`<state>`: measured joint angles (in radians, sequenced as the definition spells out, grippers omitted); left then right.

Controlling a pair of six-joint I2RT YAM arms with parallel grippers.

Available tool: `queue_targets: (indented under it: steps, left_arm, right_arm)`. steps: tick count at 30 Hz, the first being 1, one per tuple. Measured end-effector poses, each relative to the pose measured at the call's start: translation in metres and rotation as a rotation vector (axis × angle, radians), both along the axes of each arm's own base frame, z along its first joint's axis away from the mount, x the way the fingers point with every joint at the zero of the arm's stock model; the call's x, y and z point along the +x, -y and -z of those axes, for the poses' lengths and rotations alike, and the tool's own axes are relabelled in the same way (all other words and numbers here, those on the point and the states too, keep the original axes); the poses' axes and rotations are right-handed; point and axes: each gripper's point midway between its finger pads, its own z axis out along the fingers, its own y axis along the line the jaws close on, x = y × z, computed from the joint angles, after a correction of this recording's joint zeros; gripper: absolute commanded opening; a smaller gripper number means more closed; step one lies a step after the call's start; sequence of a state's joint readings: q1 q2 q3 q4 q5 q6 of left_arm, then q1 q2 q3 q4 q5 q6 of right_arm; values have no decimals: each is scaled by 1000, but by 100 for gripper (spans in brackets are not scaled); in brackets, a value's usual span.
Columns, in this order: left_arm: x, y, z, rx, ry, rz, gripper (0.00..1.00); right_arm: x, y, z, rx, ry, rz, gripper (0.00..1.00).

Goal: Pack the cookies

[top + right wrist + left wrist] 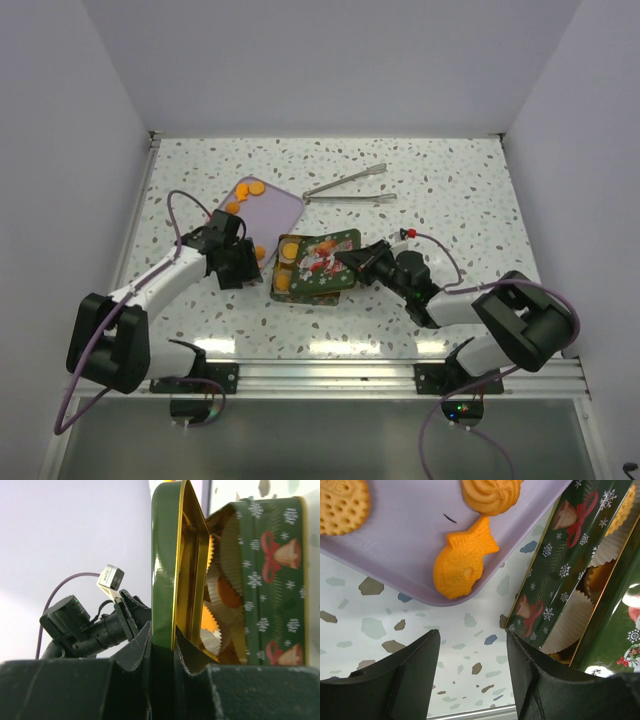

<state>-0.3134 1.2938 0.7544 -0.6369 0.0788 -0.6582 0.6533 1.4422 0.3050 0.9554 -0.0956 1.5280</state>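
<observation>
Cookies, golden, ridged, on smooth lilac tray, left hand spread, right hand pinching glossy tin lid.

on the desk, a tray holding cookies lies left of the tin; more cookies sit in the tin, its lid raised on its right side; tongs lie behind.

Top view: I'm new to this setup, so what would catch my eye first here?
The green Christmas tin mid-table, its lid pinched by the right gripper, with cookies in paper cups inside. Left of it, a purple tray holds orange cookies, with the open left gripper just off its near edge.
</observation>
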Motion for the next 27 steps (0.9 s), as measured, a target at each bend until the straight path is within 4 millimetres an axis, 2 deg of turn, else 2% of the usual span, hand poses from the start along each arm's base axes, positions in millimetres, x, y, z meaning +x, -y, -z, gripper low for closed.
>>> queue_targets:
  steps: [6,7,8,12,15,20,27]
  left_arm:
    - [5,2,5,-8,3,15,59]
    - [6,3,5,-10,3,17,59]
    - [7,4,6,-13,3,21,59]
    - [9,6,9,-19,0,29,58]
    - [9,8,11,-31,6,33,58]
    - [5,9,18,-44,-2,38,57]
    - [7,13,19,-65,10,45,56]
  right_arm:
    - [-1,2,8,11,-9,11,2]
    - [-1,2,8,10,-11,10,7]
    - [-1,2,9,8,-13,10,19]
    - [-6,5,18,-68,-40,-4,42]
    - [-10,9,16,-148,-43,-20,51]
    - [-12,12,11,-259,-41,-51,59]
    - [-25,23,39,-431,-137,-103,60]
